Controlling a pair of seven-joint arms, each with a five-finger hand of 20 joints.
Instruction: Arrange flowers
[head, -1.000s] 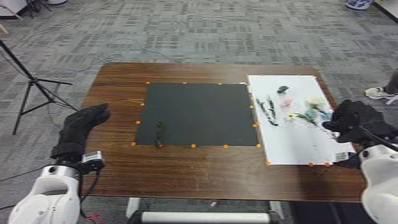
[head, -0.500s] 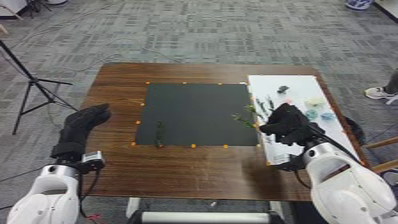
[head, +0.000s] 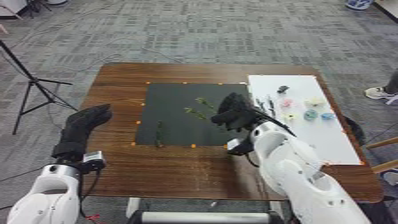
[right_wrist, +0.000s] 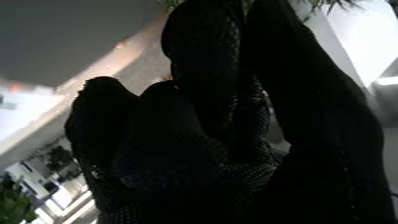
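In the head view my right hand (head: 234, 113) is over the right part of the black mat (head: 182, 134), its fingers curled round a branching green stem (head: 202, 103) whose leafy tips point up and left. Another green stem (head: 160, 134) lies upright on the mat's lower left. On the white sheet (head: 311, 142) lie a pink flower (head: 287, 103), a cream flower (head: 314, 101), blue flowers (head: 310, 115) and dark stems (head: 271, 106). My left hand (head: 83, 121) rests open left of the mat. In the right wrist view my right hand (right_wrist: 187, 135) has green leaf tips (right_wrist: 330, 5) beyond its fingers.
Small orange markers (head: 139, 122) edge the mat and sheet on the brown table (head: 195, 175). A dark small object (head: 282, 89) lies on the upper part of the white sheet. A black tripod (head: 34, 80) stands on the floor to the left.
My right hand has moved left from the white sheet to above the black mat, carrying the green stem with it. My left hand has stayed put.
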